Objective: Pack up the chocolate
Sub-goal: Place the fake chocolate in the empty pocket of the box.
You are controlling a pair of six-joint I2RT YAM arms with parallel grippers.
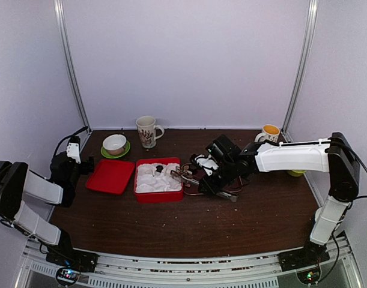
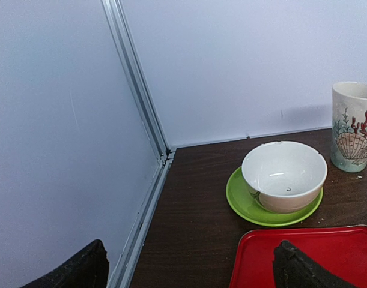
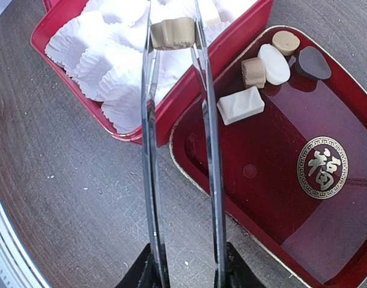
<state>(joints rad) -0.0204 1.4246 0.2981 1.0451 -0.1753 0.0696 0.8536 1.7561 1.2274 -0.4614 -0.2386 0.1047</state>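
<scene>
Just five chocolates point(image 3: 273, 63) in maroon tray point(image 3: 273, 204)

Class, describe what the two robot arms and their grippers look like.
The left arm and right arm have white shells, black joints and thin black cables. The left gripper and right gripper have black, wedge-shaped fingers.

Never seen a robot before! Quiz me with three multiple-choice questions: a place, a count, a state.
1. The white bowl stands: A on the green saucer; B in the red box; C on the mug.
2. Chocolates lying in the dark red tray: A two; B five; C nine.
3. The tongs are: A empty; B pinching a tan chocolate; C lying on the table.
Answers: A, the saucer's rim rings its base; B, five pieces show in the right wrist view; B, the piece sits between the tips.
</scene>
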